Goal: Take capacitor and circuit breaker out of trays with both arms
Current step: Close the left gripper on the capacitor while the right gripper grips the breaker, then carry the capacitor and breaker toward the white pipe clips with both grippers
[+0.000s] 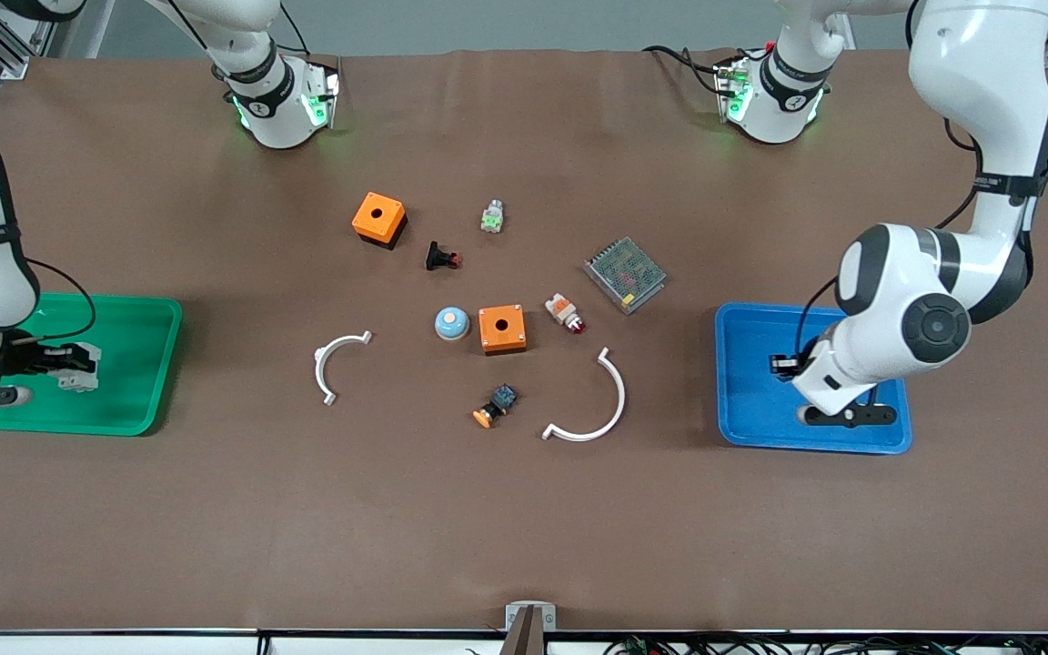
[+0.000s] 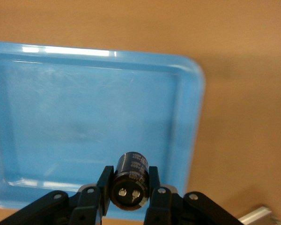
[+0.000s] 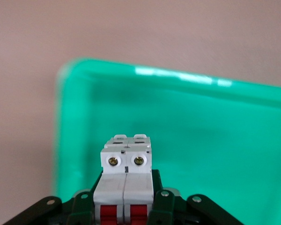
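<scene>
On the desk point(image 1: 215, 509) the green tray point(image 1: 137, 409) sits at the nine o'clock end, the blue tray point(image 1: 747, 414) at three o'clock; the right gripper point(image 3: 125, 208) holds the breaker point(image 3: 125, 176) over the first, the left gripper point(image 2: 129, 199) holds the capacitor point(image 2: 130, 180) over the second

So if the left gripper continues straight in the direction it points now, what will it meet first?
Most likely the floor of the blue tray. The left gripper, shut on the capacitor, is over that tray, and nothing else shows between them, though the depth is unclear.
</scene>
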`<control>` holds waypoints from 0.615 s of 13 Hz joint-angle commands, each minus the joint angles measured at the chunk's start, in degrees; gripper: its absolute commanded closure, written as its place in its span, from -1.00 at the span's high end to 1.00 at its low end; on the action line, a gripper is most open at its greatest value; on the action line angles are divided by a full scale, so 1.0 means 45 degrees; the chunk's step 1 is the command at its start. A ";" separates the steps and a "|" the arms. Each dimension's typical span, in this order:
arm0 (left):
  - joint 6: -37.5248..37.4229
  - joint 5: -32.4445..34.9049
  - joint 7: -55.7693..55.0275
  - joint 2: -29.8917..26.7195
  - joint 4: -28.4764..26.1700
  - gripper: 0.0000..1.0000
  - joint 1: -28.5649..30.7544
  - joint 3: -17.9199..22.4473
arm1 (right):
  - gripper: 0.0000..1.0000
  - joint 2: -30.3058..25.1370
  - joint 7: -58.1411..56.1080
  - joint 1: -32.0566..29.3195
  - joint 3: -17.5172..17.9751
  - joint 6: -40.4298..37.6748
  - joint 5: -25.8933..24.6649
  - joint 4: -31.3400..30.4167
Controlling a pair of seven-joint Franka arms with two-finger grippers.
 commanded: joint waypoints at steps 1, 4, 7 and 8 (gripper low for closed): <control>-0.0635 0.0168 -0.2206 0.0992 0.1654 -0.60 -0.1495 0.0075 | -0.99 -0.1240 0.1875 0.1591 -0.0006 -0.1560 -0.0268 0.0223; -0.0635 0.0032 -0.4163 0.2201 0.3233 -0.60 -0.2494 0.0075 | -0.99 -0.1516 0.4429 0.3504 0.0034 -0.1777 0.0004 -0.0206; -0.0422 0.0012 -0.6038 0.3706 0.4820 -0.60 -0.3412 0.0075 | -0.99 -0.1419 0.8235 0.5905 0.0034 -0.1310 0.0064 -0.0266; -0.0188 0.0012 -0.6489 0.3981 0.4919 -0.60 -0.3667 0.0056 | -0.99 -0.1380 0.9311 0.6687 0.0034 -0.0979 0.0064 -0.0286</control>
